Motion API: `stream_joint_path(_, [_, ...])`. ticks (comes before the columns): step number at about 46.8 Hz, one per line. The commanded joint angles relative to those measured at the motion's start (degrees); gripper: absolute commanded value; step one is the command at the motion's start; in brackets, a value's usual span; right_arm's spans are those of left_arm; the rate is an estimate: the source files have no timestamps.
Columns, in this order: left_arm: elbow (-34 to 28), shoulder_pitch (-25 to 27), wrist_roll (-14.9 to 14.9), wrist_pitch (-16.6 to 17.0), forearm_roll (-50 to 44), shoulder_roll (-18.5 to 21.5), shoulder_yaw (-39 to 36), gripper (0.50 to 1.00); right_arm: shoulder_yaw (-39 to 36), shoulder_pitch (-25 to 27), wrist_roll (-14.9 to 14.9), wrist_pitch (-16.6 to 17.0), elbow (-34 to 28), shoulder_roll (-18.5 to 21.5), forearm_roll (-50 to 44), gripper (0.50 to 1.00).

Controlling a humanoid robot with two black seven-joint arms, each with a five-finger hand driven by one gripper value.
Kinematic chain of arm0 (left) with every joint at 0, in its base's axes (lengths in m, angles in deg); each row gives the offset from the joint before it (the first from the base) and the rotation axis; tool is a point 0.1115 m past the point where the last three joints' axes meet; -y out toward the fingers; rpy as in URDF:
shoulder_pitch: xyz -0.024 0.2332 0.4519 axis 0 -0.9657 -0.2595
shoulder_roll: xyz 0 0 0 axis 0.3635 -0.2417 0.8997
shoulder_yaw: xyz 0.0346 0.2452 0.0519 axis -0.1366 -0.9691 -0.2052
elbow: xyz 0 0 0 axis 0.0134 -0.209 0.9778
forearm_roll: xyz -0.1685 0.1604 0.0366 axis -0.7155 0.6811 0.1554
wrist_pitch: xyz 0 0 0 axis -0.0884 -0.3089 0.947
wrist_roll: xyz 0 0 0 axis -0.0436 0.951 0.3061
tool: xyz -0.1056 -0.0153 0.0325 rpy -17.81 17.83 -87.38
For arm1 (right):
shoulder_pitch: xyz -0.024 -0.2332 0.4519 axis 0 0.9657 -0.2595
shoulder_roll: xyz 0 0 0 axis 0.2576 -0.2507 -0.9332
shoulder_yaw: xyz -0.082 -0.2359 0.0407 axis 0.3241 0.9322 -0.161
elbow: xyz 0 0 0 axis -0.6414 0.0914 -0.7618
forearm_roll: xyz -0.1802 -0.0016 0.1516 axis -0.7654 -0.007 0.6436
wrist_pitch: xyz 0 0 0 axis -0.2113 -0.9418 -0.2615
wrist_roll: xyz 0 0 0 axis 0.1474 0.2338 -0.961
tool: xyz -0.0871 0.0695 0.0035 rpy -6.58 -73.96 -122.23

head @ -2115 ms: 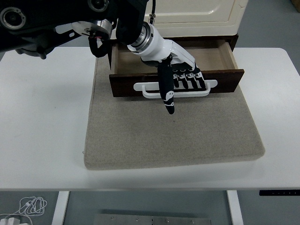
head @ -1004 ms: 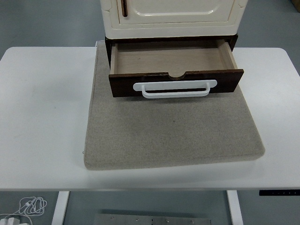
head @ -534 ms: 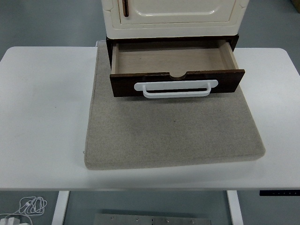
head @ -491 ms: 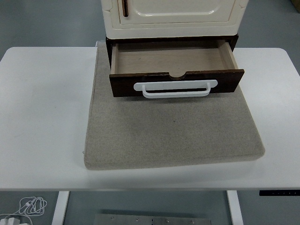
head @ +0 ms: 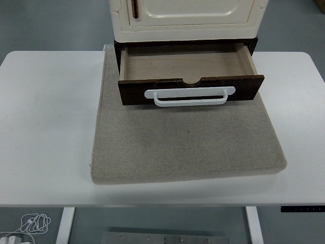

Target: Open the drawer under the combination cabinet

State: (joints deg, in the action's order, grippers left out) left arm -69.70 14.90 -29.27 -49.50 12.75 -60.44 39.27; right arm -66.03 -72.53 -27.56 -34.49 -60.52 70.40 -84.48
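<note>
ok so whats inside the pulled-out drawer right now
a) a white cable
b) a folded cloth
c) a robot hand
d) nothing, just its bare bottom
d: the drawer stands open under the cream cabinet, and only its bare light-brown bottom shows between the walls behind the white handle; no robot hand is in view.
</note>
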Motion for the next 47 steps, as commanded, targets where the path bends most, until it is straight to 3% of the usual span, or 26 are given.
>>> stream_joint_path(1, [0.1, -2.4, -1.0, -0.1, -4.2, -0.5, 0.0, 1.000, -0.1, 0.0, 0.0, 0.0, 0.0, 0.0, 0.0, 0.926])
stream_joint_path(25, [-0.1, -15.2, 0.1, -1.4, -11.5, -4.3, 0.2, 1.000, 0.0, 0.8, 0.0, 0.6, 0.0, 0.0, -0.2, 0.926])
stream_joint_path(35, [0.0, -18.0, 2.0, -8.1, -11.8, -7.2, 0.3, 1.000, 0.0, 1.0, 0.0, 0.6, 0.0, 0.0, -0.1, 0.926])
stream_joint_path(47, [-0.1, -19.6, 4.8, -12.4, -11.8, -8.5, 0.3, 1.000, -0.1, 1.0, -0.1, 0.6, 0.0, 0.0, 0.1, 0.926])
